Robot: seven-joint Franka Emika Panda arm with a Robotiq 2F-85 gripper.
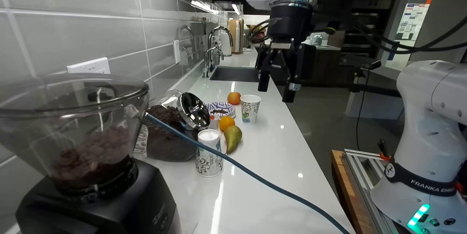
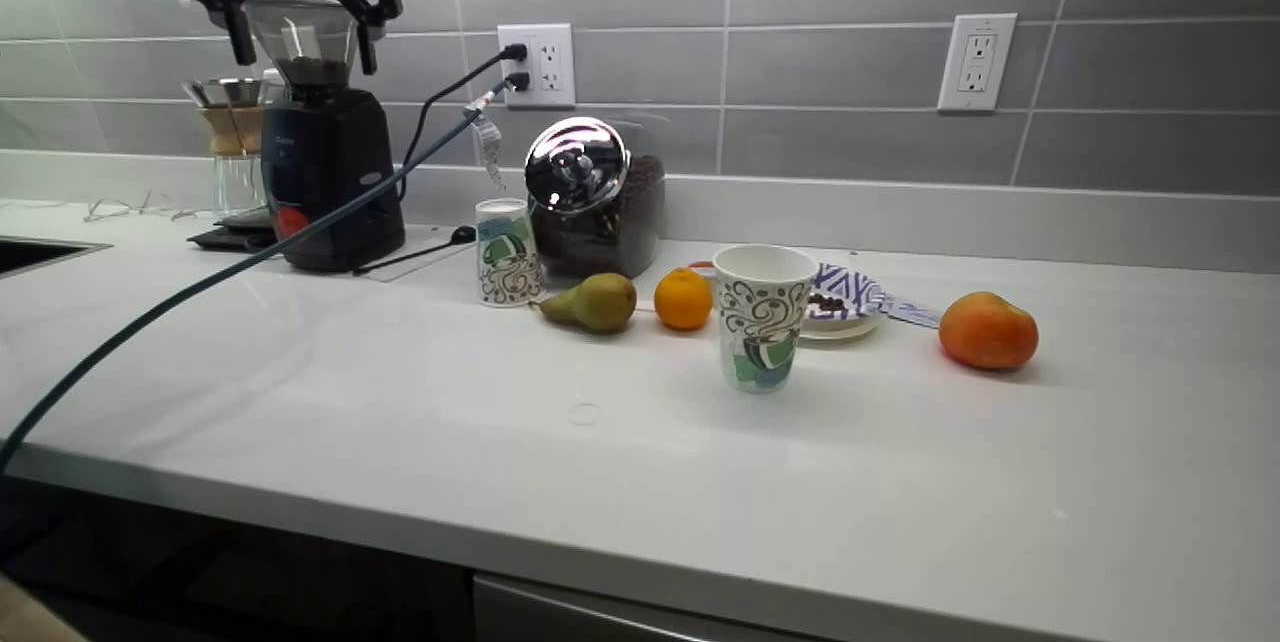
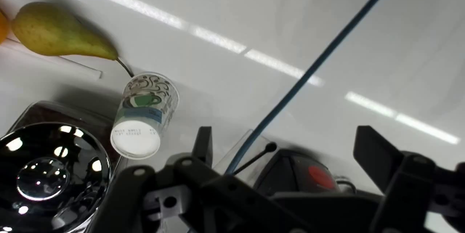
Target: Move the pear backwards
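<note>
Pear (image 3: 60, 31) on its side; neighbouring orange fruit (image 3: 3, 27) cut off by wrist-view edge; end effector (image 3: 284, 140) spread wide.

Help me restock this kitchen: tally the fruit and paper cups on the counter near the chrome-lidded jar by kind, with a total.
Yellow-green tapering pear: 1
Round orange fruit and round red-orange fruit: 2
Upright swirl-printed white paper cup and upside-down swirl-printed white paper cup: 2
Total: 5
</note>
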